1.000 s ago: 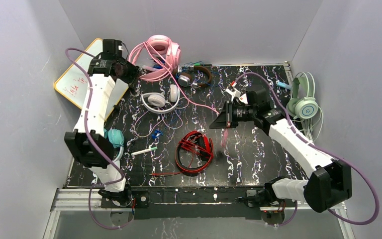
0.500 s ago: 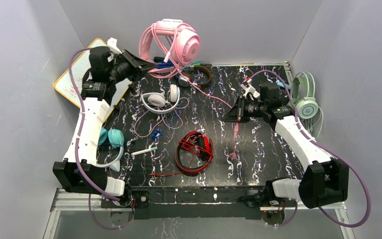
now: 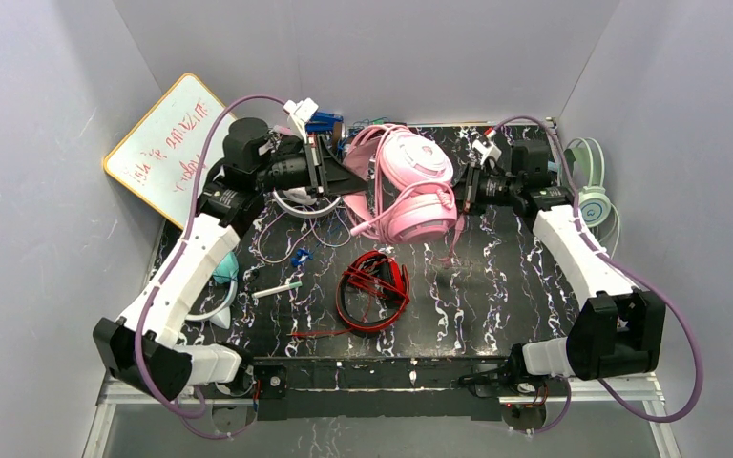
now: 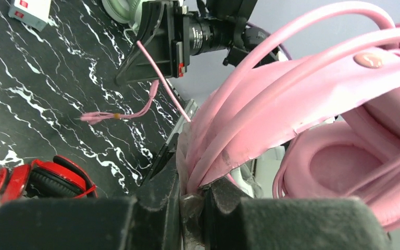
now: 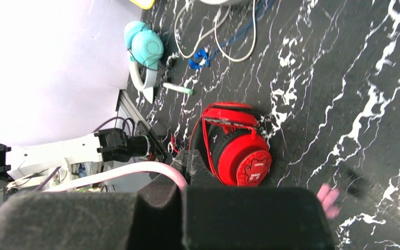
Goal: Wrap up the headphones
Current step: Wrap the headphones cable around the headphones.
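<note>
Two hands share one load. The left hand [image 3: 358, 178] is pressed together on the headband of the pink headphones [image 3: 408, 186], and its wrist view shows the fingers [image 4: 161, 205] squeezing the band's pink strips. The set hangs in the air above the far middle of the bench [image 3: 496, 286], between the two hands. Its long axis runs roughly left to right: the crown of the band points left into the left hand, and the two cups lie to the right, one farther back than the other. The far cup's round outer shell faces up.

The right hand [image 3: 460, 191] sits just right of the cups and pinches the pink cord [image 5: 135, 169] between closed fingers. The cord's loose end hangs below that hand toward the bench.

Five other sets are on or beside the bench:
- The red headphones [image 3: 374, 286] lie near the middle, folded, with their cord looped around them.
- The white headphones [image 3: 298, 202] lie under the left arm and are partly hidden.
- The teal headphones [image 3: 225, 269] lie at the left edge, with a pen [image 3: 277, 289] just to their right.
- The mint green headphones [image 3: 589, 196] are at the far right, by the wall.
- The brown and black headphones lie at the far edge.

A whiteboard [image 3: 157, 143] leans in the far left corner.
</note>
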Robot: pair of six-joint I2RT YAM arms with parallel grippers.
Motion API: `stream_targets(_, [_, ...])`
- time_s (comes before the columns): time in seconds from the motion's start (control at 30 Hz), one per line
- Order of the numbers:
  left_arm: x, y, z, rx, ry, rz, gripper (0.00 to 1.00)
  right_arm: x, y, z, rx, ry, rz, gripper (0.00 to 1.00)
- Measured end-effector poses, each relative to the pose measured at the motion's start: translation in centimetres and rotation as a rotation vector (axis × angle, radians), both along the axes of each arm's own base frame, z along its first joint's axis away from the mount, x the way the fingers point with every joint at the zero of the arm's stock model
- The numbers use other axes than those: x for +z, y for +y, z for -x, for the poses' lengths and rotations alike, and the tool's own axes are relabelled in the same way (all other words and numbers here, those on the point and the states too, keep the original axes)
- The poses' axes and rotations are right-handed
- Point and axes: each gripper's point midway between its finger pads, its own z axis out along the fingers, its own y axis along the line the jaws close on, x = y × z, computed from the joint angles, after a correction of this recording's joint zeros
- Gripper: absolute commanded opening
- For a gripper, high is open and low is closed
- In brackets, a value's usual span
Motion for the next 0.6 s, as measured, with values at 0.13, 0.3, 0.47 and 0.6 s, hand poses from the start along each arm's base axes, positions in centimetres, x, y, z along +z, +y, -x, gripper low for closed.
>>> stream_targets(0.13, [0.0,0.4,1.3,-0.016,-0.063,-0.019,0.0,2.1,-0.4,-1.0,-0.014,-0.051,-0.016,0.01])
stream_targets(0.3, [-3.1,0.5,2.5,-0.025,-0.118,-0.169,0.0,4.6,-0.6,-1.6,-0.019,-0.096,-0.036,0.01])
stream_targets(0.47, [-8.3,1.8,2.5,0.004,-0.153,-0.417,0.0,6.5,-0.5,-1.9,-0.011,-0.138,-0.051,0.01])
stream_targets(0.6, [-11.6,2.9,1.9,0.043,-0.23,-0.634,0.0,7.4,-0.1,-1.0,0.033,-0.122,-0.093,0.01])
